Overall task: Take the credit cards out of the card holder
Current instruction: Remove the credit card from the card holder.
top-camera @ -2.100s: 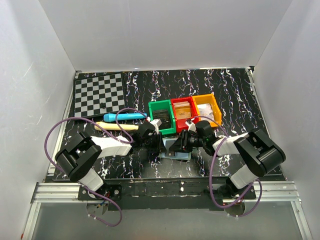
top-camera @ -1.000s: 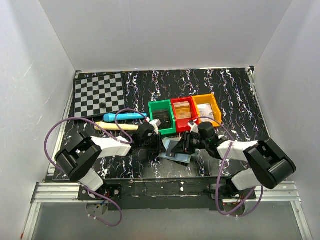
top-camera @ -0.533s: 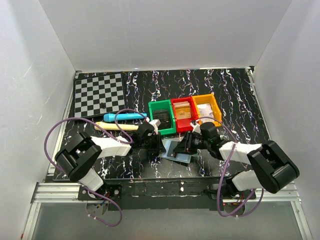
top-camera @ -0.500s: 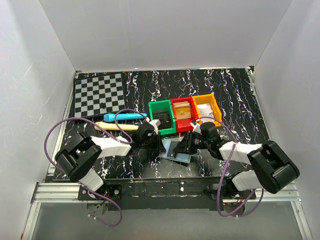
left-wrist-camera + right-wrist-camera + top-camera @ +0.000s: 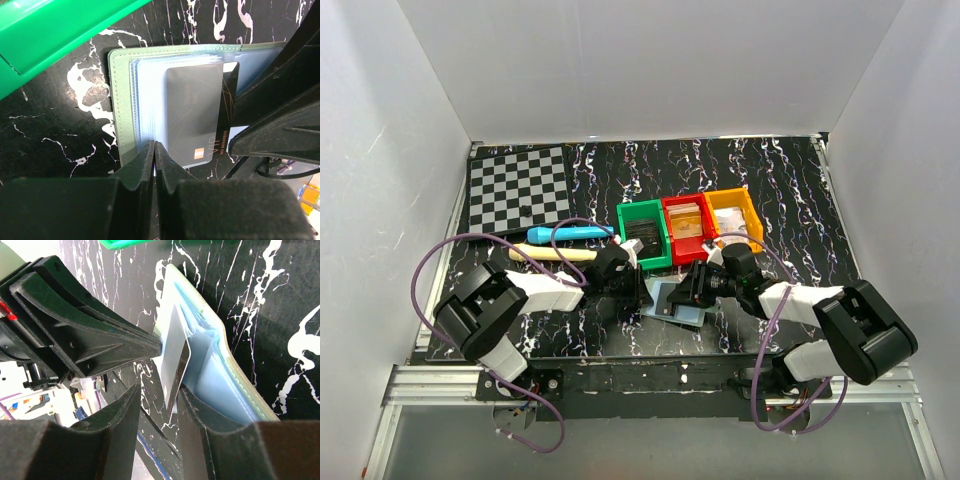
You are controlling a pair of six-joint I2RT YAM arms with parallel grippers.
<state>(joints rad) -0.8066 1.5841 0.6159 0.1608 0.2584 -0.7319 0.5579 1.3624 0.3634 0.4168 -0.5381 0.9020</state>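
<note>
text log | dark credit card (image 5: 195,115), in the open card holder (image 5: 120,100) near the worktop's near edge: gold "VIP" at one corner | beside it a gold line starting "NO", digits too small to read | faint print mid-card: illegible | elsewhere: none readable

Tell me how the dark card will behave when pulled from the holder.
The card looks thin, glossy and flat, so probably stiff, light and slippery. The holder has floppy-looking sleeves that may drag along; the left gripper seems to clamp its edge.
</note>
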